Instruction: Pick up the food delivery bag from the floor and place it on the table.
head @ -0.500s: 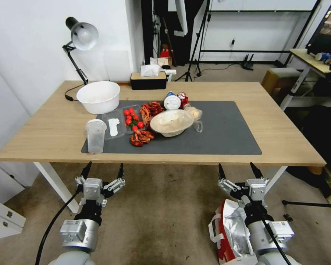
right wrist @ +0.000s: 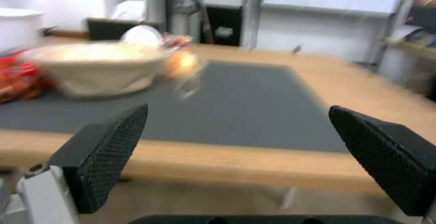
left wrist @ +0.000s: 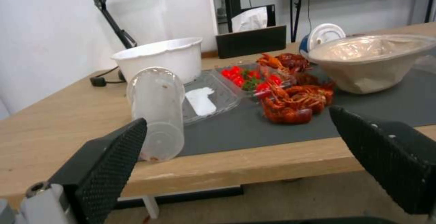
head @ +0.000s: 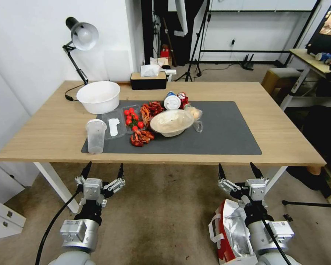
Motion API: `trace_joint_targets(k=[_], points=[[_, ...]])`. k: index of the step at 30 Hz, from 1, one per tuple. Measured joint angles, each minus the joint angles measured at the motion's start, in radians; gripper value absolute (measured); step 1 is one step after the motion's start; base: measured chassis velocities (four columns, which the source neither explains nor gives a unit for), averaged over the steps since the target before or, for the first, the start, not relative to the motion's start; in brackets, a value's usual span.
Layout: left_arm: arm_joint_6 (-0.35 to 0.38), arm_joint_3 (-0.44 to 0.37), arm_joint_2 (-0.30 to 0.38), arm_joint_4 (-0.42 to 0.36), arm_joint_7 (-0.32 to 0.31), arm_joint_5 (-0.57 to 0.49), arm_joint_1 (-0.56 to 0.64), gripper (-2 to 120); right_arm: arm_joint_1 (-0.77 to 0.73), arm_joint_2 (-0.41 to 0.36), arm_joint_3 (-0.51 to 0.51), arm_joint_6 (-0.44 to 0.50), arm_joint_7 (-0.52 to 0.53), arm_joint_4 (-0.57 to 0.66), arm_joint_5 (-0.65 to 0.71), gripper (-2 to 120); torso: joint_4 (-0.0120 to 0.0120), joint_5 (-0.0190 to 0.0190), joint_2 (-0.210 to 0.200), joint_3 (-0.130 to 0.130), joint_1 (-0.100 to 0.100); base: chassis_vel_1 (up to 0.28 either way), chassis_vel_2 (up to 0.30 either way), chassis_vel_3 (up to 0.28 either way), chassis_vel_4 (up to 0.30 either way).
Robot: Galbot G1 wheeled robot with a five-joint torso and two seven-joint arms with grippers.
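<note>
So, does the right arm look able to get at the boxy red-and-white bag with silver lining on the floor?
Probably yes. The red-and-white foil-lined bag stands on the beige carpet floor directly below the right gripper, whose fingers are open and empty. Nothing lies between them, but the arm must turn downward first.

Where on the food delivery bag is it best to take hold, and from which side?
Probably a white strap handle of the food delivery bag, taken from above. The bag stands open-topped on the floor under the right gripper, whose fingers are open.
</note>
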Motion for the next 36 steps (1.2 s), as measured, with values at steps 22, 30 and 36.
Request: trace_joint_targets(k=[22,30,36], points=[[-0.045,-0.065,0.266,0.142,-0.036,-0.303,-0.149,100,0.031,-0.055,0.042,0.038,-0.093,0.002,0.113,100,0.0002,-0.0009,0.0,0.0,0.0,0.0,0.0,0.0,0.0],[-0.052,-0.055,0.262,0.134,-0.038,-0.291,-0.141,100,0.025,-0.051,0.046,0.053,-0.093,-0.001,0.11,100,0.0001,-0.0009,-0.005,-0.003,-0.002,0.0,0.0,0.0,0.0],[-0.063,-0.044,0.26,0.129,-0.054,-0.289,-0.13,100,0.019,-0.044,0.043,0.051,-0.087,0.015,0.12,100,0.0001,-0.0011,-0.035,-0.019,-0.016,0.0,0.0,0.0,0.0]])
